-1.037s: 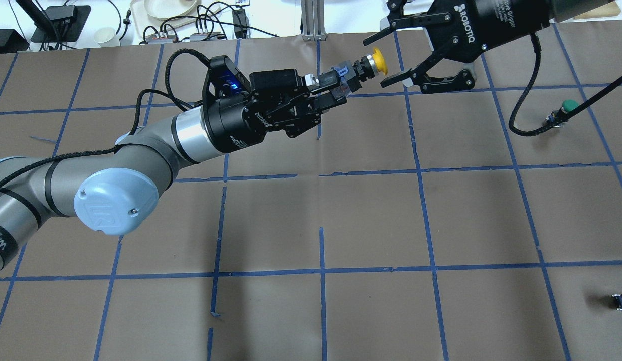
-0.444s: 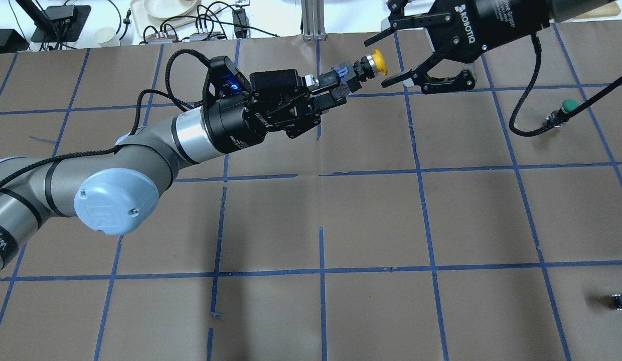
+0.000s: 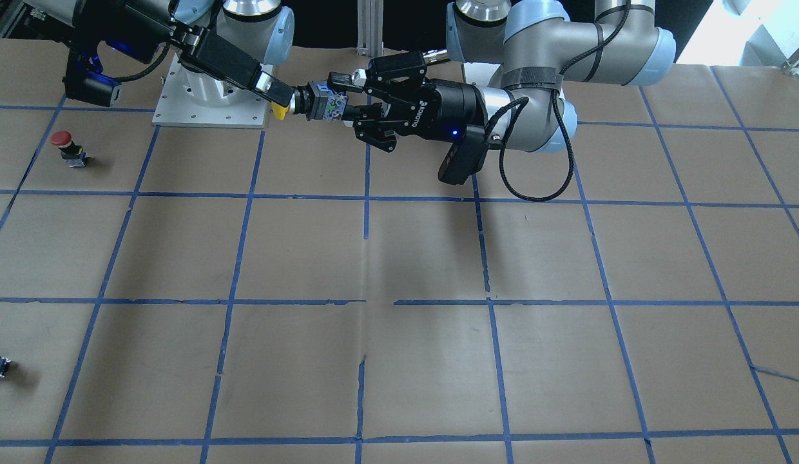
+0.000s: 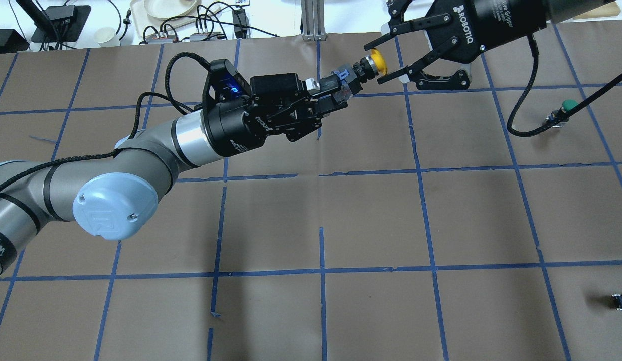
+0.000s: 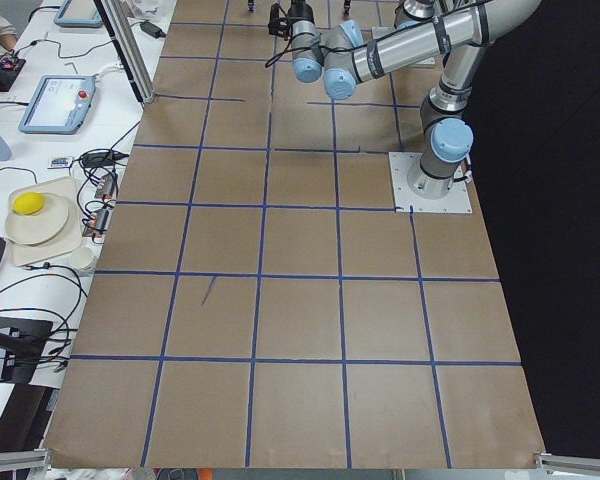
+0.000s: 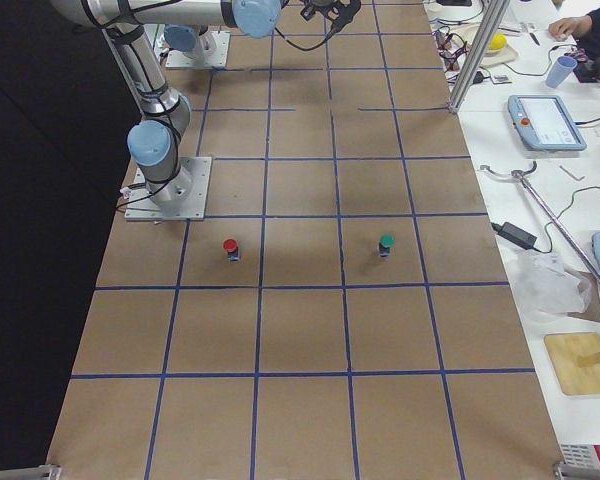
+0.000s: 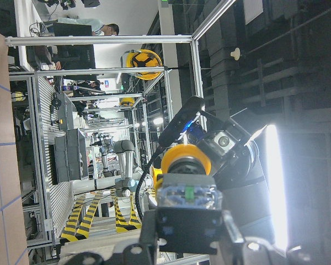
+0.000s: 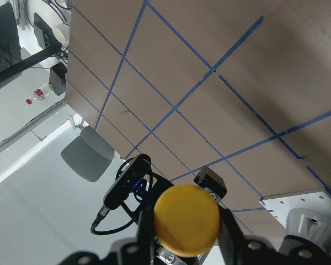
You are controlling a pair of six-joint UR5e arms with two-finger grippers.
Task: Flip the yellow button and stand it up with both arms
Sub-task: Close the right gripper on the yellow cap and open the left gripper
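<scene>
As left gripper (image 4: 339,88) holds yellow button (image 4: 365,67), right gripper (image 4: 379,62) straddles cap.

1. "ROBOTIQ" in white on the black body of the right gripper (image 4: 377,62), just behind its fingers.
2. Further back from those fingers, small white print ending "…ve Gripper"; the rest is unreadable.
3. "ROBOTIQ" on the body of the left gripper (image 4: 338,89), behind its fingers.
4. A faint embossed "UR" on the light blue joint cap (image 4: 108,213), well behind the left gripper.
5. "WAN…" on the black band (image 4: 0,249), farthest from that gripper and cut off by the edge.
</scene>
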